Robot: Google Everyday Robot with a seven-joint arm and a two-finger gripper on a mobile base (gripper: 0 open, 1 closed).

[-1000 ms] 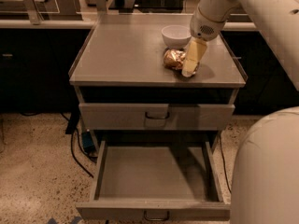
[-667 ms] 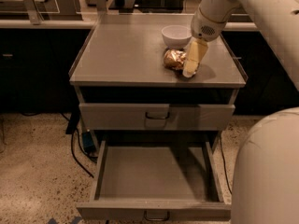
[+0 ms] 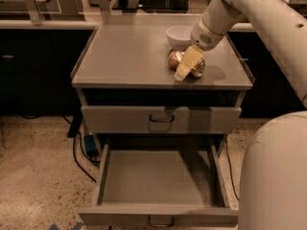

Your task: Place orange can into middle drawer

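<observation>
The orange can (image 3: pixel 173 59) lies on its side on the grey cabinet top (image 3: pixel 124 56), just in front of the white bowl (image 3: pixel 178 34). My gripper (image 3: pixel 186 65) reaches down from the upper right and sits right on the can, covering its middle. The can rests on the top. The middle drawer (image 3: pixel 160 176) is pulled out wide at the bottom of the cabinet, with a bare grey floor and a small dark handle (image 3: pixel 160 221) on its front panel.
A second grey drawer (image 3: pixel 160 120) with a like handle is pushed in above the open one. My white arm (image 3: pixel 259 18) crosses the upper right and my body (image 3: pixel 273 176) fills the lower right. Dark cables (image 3: pixel 79 152) lie on the speckled floor at the left.
</observation>
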